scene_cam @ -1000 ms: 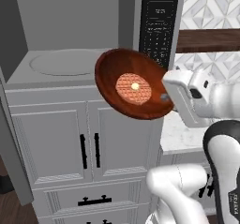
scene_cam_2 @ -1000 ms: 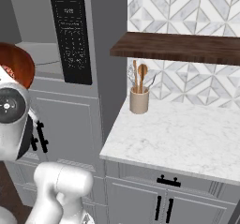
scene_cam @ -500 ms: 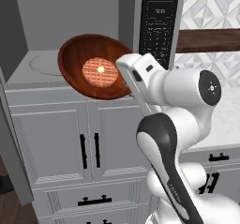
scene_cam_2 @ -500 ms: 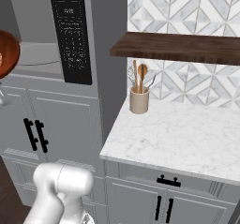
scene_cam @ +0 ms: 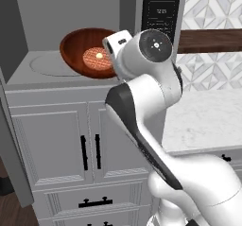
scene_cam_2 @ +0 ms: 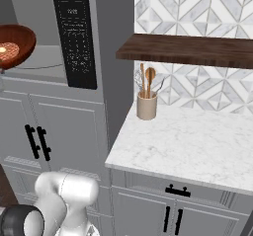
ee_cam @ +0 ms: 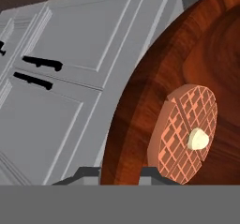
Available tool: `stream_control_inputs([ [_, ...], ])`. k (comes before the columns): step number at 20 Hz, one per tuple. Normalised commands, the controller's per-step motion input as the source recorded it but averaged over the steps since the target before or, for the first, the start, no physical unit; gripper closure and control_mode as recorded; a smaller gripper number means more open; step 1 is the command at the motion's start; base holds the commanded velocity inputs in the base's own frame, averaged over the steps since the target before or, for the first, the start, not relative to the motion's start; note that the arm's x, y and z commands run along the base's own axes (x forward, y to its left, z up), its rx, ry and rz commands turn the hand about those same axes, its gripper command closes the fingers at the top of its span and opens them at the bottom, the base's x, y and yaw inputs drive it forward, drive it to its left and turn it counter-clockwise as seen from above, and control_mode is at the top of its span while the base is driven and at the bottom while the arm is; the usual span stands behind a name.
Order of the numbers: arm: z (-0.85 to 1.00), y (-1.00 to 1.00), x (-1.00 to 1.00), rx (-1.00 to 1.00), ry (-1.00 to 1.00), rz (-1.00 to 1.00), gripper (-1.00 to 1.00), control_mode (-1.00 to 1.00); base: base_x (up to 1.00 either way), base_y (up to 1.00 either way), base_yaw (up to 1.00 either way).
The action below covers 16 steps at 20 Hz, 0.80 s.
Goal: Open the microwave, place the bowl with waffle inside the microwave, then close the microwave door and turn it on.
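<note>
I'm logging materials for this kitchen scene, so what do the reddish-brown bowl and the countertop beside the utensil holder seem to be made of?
The shallow round reddish-brown bowl looks like polished wood: darker grain streaks run along its wall and it has a slight sheen, though a wood-look finish is possible. The pale countertop looks like marble or similar stone, smooth and white with faint grey veining. The beige utensil holder seems matte ceramic, but that is less sure.

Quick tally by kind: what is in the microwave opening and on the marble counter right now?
Bowl: 1
Waffle: 1
Utensil holder: 1
Total: 3
</note>
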Motion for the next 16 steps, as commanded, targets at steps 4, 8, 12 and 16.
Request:
stream_control_inputs([
  [4, -0.09, 0.06, 0.75, 0.0, 0.13, -0.12, 1.0, -1.0, 0.0, 0.0, 0.0],
  [8, -0.07, 0.0, 0.76, 0.0, 0.15, -0.08, 1.0, -1.0, 0.0, 0.0, 0.0],
  [12, -0.19, 0.17, 0.75, 0.0, 0.03, -0.02, 1.0, -1.0, 0.0, 0.0, 0.0],
  [16, -0.3, 0.16, 0.82, 0.0, 0.0, 0.0, 1.0, -1.0, 0.0, 0.0, 0.0],
])
